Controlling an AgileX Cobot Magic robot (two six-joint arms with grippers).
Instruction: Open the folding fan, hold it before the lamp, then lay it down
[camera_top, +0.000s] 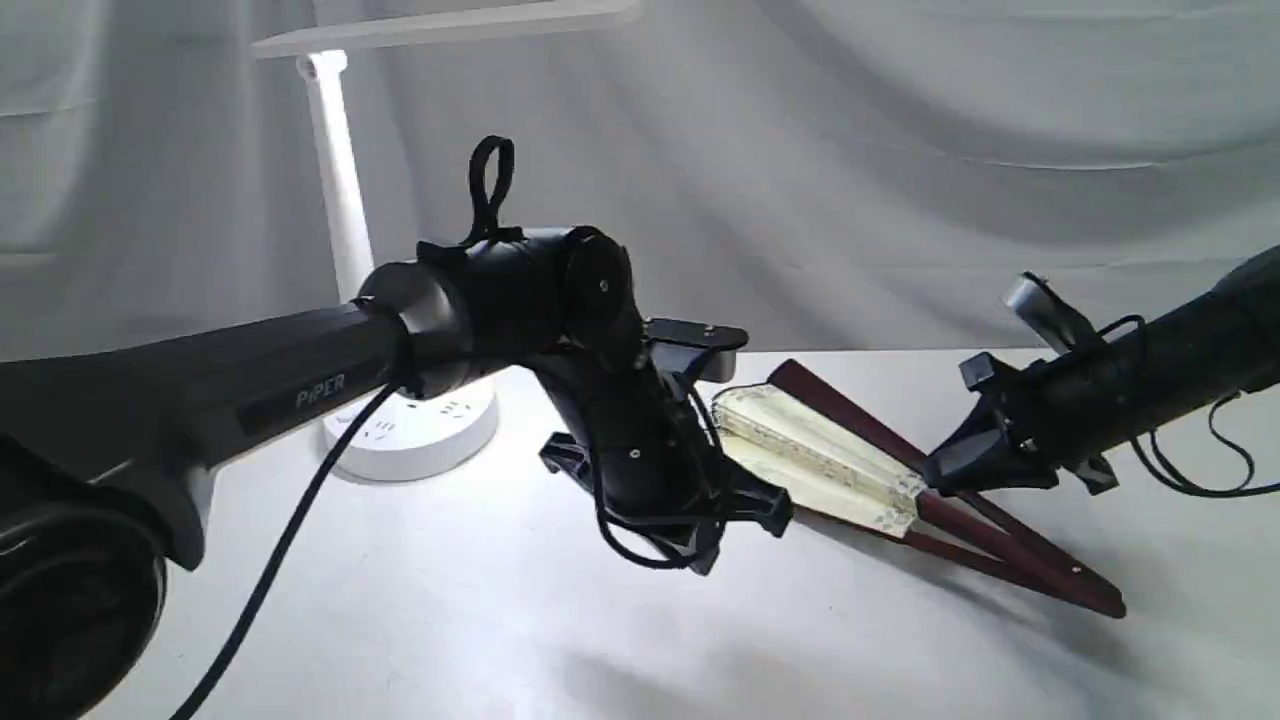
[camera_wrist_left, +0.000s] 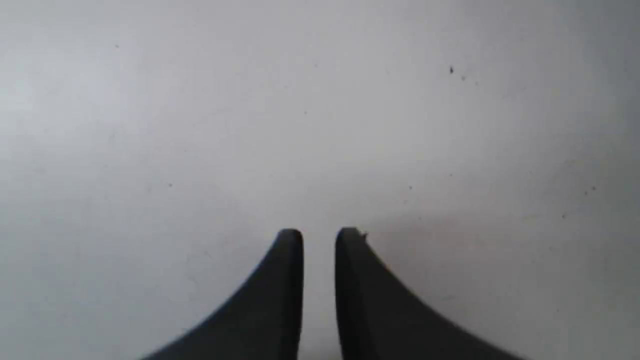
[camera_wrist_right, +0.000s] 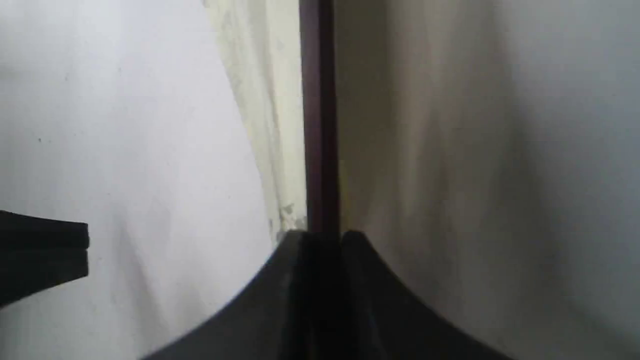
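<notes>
- The folding fan (camera_top: 820, 455) is only partly spread, a narrow wedge. Opening has begun but is far from finished, as I judge it.
- The right hand (camera_top: 945, 478) is clamped on one dark maroon guard (camera_wrist_right: 320, 125), about where the paper ends and the bare ribs begin.
- The left hand (camera_wrist_left: 319, 232) holds nothing. Its fingers sit a narrow gap apart over bare table (camera_top: 500, 620), just short of the fan's wide end.
- To my eye, holding it before the lamp (camera_top: 340, 200) and laying it down are both undone. The lamp stands at the back left, beyond the left arm, apart from the fan.
- The fan is held right of centre, off the table, its pivot end (camera_top: 1085, 585) low and pointing right, its wide end pointing towards the lamp.
- The cream leaf (camera_top: 790, 440) is bunched in tight pleats between two splayed maroon guards. A patterned border runs along its edges. I cannot make out any writing on it.
</notes>
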